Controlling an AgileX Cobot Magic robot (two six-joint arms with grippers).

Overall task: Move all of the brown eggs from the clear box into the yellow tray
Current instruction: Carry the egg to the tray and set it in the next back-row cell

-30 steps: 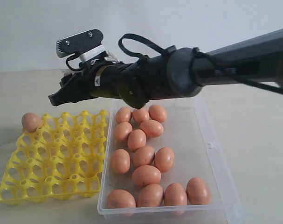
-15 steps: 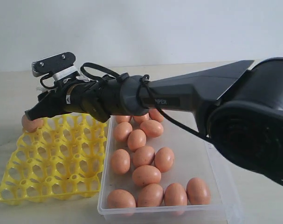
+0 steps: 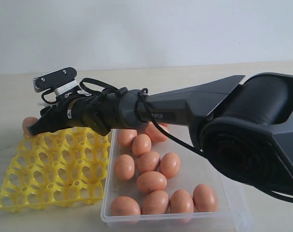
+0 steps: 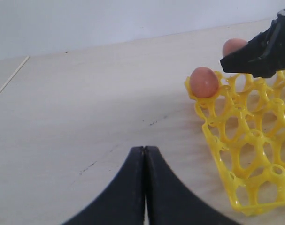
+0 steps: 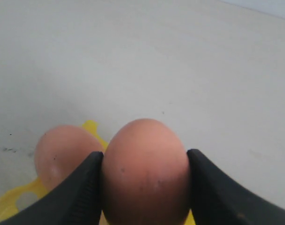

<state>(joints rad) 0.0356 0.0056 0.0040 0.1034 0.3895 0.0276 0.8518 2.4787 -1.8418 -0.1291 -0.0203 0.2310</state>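
We see the right gripper (image 3: pixel 36 126) clamping a brown egg (image 5: pixel 144 154) at the upper left of the yellow tray (image 3: pixel 20 203) (left gripper (image 4: pixel 144 150) pressed closed, empty).

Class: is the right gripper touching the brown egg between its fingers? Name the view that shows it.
Touching. In the right wrist view both fingers of the right gripper lie flush against the brown egg, no gap.
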